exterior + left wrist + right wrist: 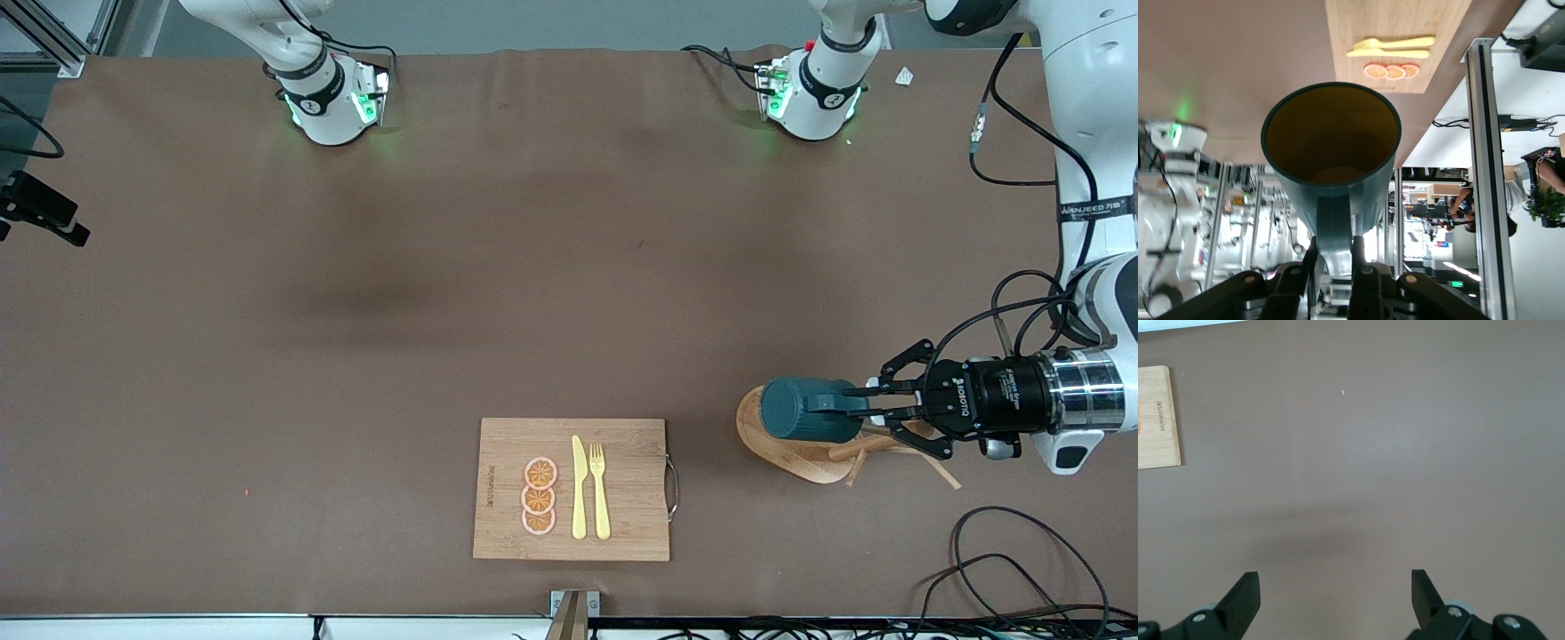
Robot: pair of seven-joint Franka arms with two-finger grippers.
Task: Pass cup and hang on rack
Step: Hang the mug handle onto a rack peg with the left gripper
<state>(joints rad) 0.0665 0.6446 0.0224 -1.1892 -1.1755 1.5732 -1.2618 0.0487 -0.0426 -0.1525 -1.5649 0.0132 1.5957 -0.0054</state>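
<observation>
The dark teal cup [805, 409] lies on its side in the air, held over the oval base of the light wooden rack [782, 449] at the left arm's end of the table. My left gripper [855, 409] is shut on the cup's handle, with the rack's thin pegs just under it. In the left wrist view the cup [1331, 153] shows its yellowish inside, and the fingers [1365, 267] clamp the handle. My right gripper [1335, 587] is open and empty over bare brown table; the right arm waits.
A bamboo cutting board [622, 524] with orange slices, a yellow knife and a fork lies near the front edge at mid table. It also shows in the left wrist view [1351, 40] and the right wrist view [1158, 420]. Cables [1005, 569] lie at the front corner by the left arm.
</observation>
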